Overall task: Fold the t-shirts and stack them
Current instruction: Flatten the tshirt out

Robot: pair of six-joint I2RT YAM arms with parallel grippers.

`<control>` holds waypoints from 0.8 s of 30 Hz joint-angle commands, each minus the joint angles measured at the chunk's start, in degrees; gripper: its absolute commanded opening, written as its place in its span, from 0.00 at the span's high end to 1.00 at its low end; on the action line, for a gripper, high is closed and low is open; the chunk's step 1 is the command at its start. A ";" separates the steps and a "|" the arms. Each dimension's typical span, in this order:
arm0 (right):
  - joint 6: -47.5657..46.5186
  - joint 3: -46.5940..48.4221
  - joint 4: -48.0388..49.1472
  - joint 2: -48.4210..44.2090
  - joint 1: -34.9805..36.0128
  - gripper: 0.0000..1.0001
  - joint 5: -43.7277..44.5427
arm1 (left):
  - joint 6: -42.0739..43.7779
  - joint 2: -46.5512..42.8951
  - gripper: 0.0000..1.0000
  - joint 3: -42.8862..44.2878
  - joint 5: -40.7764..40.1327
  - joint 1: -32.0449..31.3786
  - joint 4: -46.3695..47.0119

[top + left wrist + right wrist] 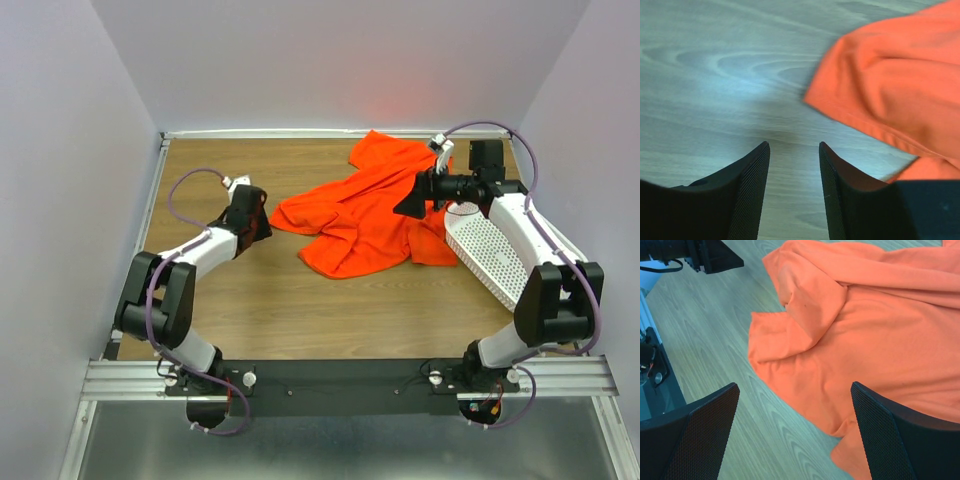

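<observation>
One crumpled shirt (360, 215) lies slightly right of centre against the basket (490, 255), and with my left gripper (792, 147) gaping empty beside its left hem and my right gripper (795, 390) spread wide above it, I want to pinch separate edges and pull it flat.

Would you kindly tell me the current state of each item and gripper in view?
t-shirt: unfolded, crumpled in a heap on the table.
basket: seems upright beside the t-shirt; contents hidden.
left gripper: open, empty, over the table by the t-shirt's edge.
right gripper: open, empty, above the t-shirt.
</observation>
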 commanded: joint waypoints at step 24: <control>-1.87 -0.19 -2.23 1.33 0.45 0.00 -0.66 | -4.83 11.26 0.62 1.43 20.79 7.10 14.63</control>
